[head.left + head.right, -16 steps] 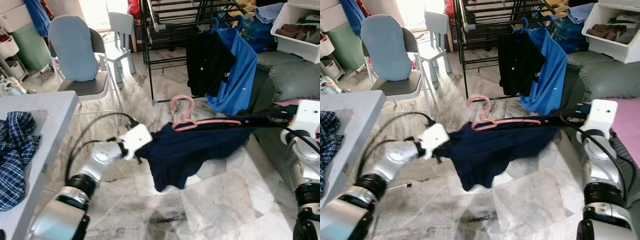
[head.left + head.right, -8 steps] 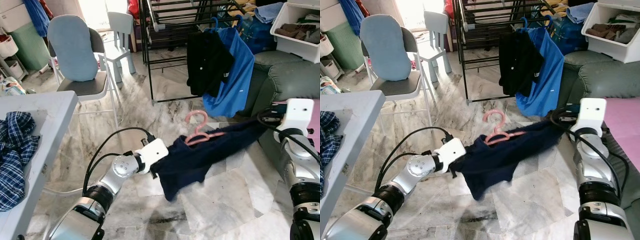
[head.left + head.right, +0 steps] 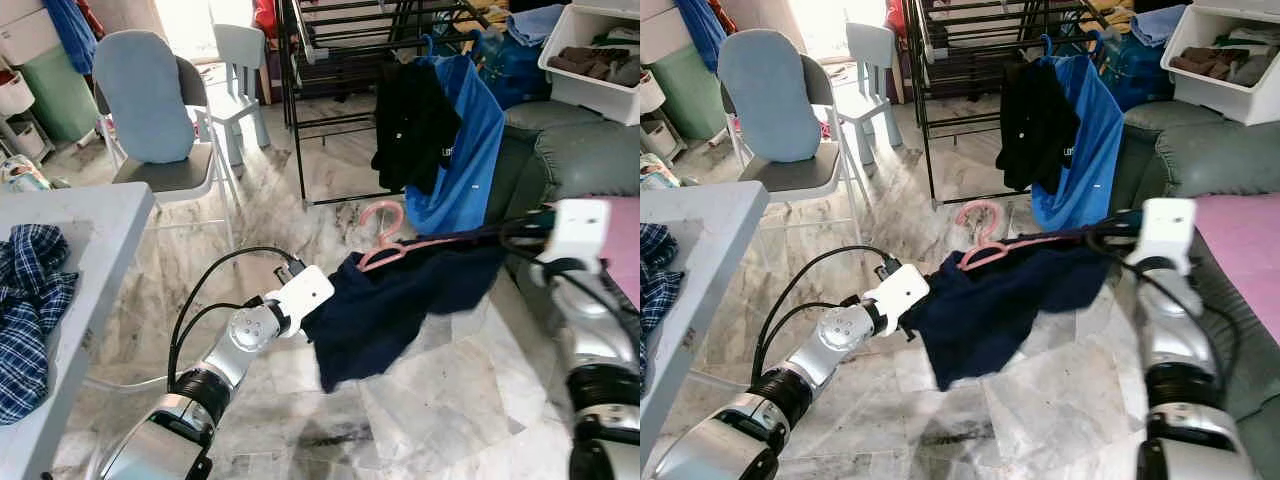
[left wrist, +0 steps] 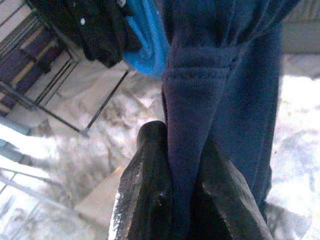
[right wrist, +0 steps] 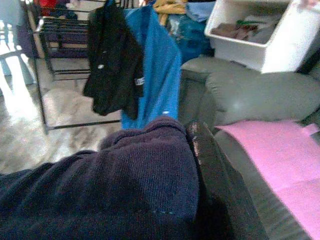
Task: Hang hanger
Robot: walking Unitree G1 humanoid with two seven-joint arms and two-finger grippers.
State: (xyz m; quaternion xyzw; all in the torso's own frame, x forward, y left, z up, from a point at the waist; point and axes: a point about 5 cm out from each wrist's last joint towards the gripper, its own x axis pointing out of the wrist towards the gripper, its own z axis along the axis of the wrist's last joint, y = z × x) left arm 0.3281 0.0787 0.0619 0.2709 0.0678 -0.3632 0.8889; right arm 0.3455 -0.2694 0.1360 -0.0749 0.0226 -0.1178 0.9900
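Navy shirt (image 3: 400, 305) on pink hanger (image 3: 395, 243), short of drying rack (image 3: 335, 60) | left tool (image 4: 172, 200) clamped on one sleeve, right tool (image 5: 200, 150) pinching the other | likely stretched so hook stands free for rack rail

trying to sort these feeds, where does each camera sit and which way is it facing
Left eye view: on the head, looking forward and down at the navy garment on the pink hanger, both silver arms showing.
Right eye view: its stereo twin, same scene, drying rack behind.
Left wrist view: along the left gripper, shut on navy cloth.
Right wrist view: along the right gripper's finger beside the cloth, toward the sofa.
Shared: the garment; the blue shirt.
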